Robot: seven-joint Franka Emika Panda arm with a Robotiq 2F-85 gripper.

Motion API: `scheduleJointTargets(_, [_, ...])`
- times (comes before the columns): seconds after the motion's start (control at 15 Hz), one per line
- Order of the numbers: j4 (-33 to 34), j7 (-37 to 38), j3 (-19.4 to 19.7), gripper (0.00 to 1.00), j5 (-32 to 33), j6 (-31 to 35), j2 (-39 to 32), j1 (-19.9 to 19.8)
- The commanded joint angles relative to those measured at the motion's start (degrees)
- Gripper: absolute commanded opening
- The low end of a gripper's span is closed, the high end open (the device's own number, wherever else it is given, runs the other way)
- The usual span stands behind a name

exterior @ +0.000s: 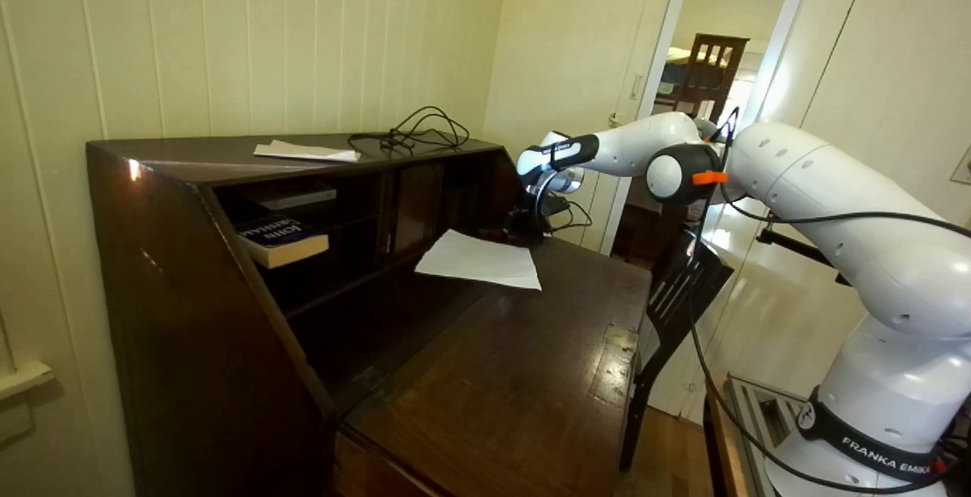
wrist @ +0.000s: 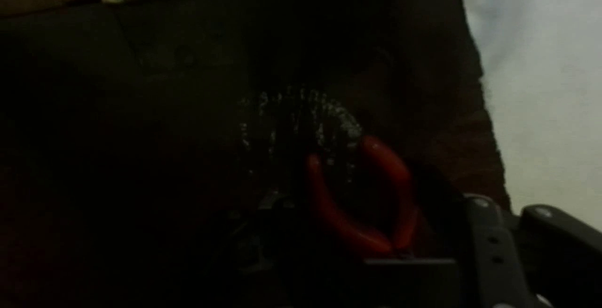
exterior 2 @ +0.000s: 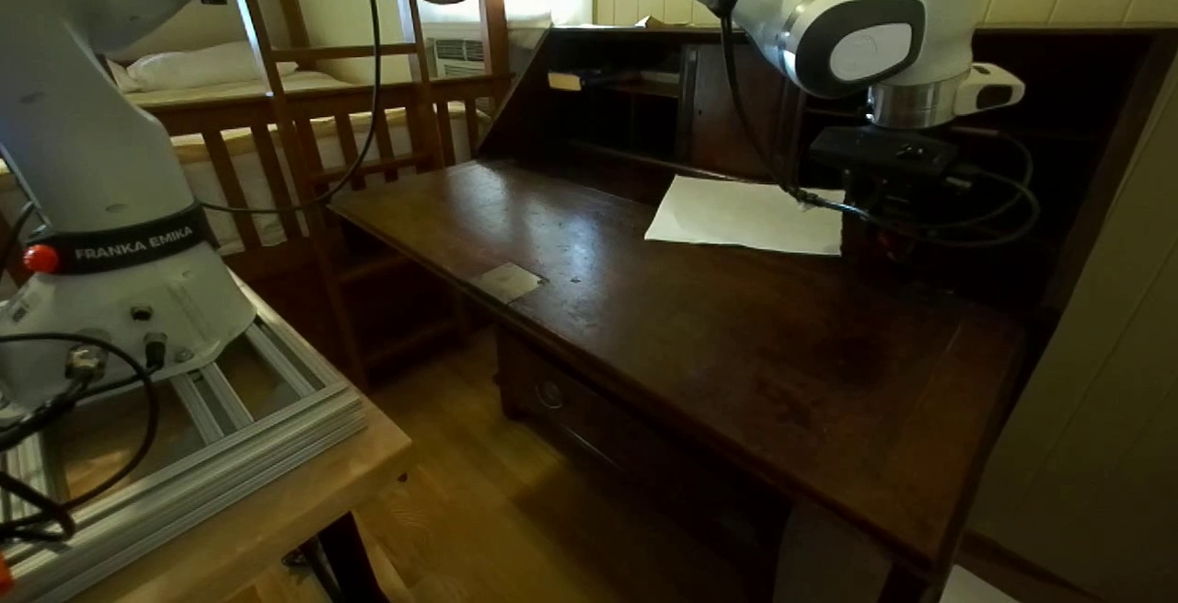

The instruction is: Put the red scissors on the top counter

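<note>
The red scissors lie low at the hinged end of the desk. In the wrist view their red handles [wrist: 397,173] show between the fingers of my gripper [wrist: 378,200]; the lower part is hidden behind a dark plate and in shadow. The gripper is closed on the scissors, with a finger on each side of the handles. In both exterior views the gripper [exterior: 523,228] [exterior 2: 883,235] is down near the desk surface beside the white paper, with only a small red patch showing there. The top counter [exterior: 182,165] is the glossy dark-brown board above the cubbies, higher than the gripper.
A white paper [exterior: 482,260] lies on the fold-out leaf [exterior: 516,360] next to the gripper. A folded paper [exterior: 303,151] and a black cable [exterior: 413,135] lie on the top counter. A book [exterior: 284,243] sticks out of a cubby. A chair [exterior: 686,284] stands beside the desk.
</note>
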State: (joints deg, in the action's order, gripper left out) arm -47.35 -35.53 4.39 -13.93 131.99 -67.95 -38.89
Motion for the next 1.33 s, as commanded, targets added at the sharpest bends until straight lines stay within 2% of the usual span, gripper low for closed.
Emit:
scheduleJointTargets(0.0, [-6.73, -5.39, -0.79, 0.35, 0.09, -3.02, 7.62, -1.07])
scheduleJointTargets(0.27, [-16.28, -11.96, -1.16, 0.35, -0.43, -3.98, 16.17, -2.51])
scheduleJointTargets(0.47, [-23.17, -17.69, -1.52, 0.35, -0.46, -9.50, 21.79, -3.72])
scheduleJointTargets(0.8, [-35.45, -30.41, -4.94, 0.35, -4.20, -14.36, 32.79, -6.93])
scheduleJointTargets(1.0, [-43.10, -35.41, -6.30, 0.35, -6.28, -14.57, 39.76, -7.92])
scheduleJointTargets(1.2, [-50.87, -41.82, -8.20, 0.35, -9.74, -12.00, 47.26, -8.37])
scheduleJointTargets(1.27, [-52.87, -44.67, -6.72, 0.35, -12.31, -11.54, 49.59, -6.68])
